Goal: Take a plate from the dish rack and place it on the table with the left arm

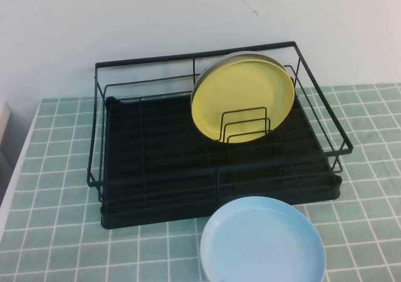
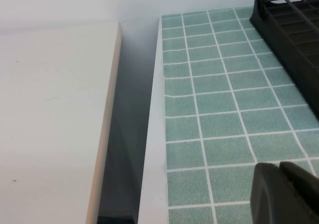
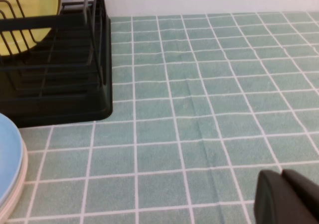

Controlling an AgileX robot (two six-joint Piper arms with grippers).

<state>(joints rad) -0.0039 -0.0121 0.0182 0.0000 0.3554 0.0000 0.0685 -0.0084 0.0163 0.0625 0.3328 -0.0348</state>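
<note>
The pale-yellow plate [image 1: 243, 99] stands on edge in the back right of the black dish rack [image 1: 188, 169], leaning behind upright wire dividers; part of it shows in the right wrist view [image 3: 27, 20]. Neither arm shows in the high view. My left gripper [image 2: 280, 170] is shut and empty above the tiled table [image 2: 224, 109] near its left edge, with a corner of the rack [image 2: 289, 30] some way ahead of it. My right gripper [image 3: 281, 178] is shut and empty above the table [image 3: 209, 94], to the right of the rack [image 3: 60, 84].
A light blue plate [image 1: 263, 241] lies flat on the table in front of the rack, seen also in the right wrist view [image 3: 7, 159]. A white surface [image 2: 50, 124] lies beyond a dark gap at the table's left edge. A white wall stands behind the rack.
</note>
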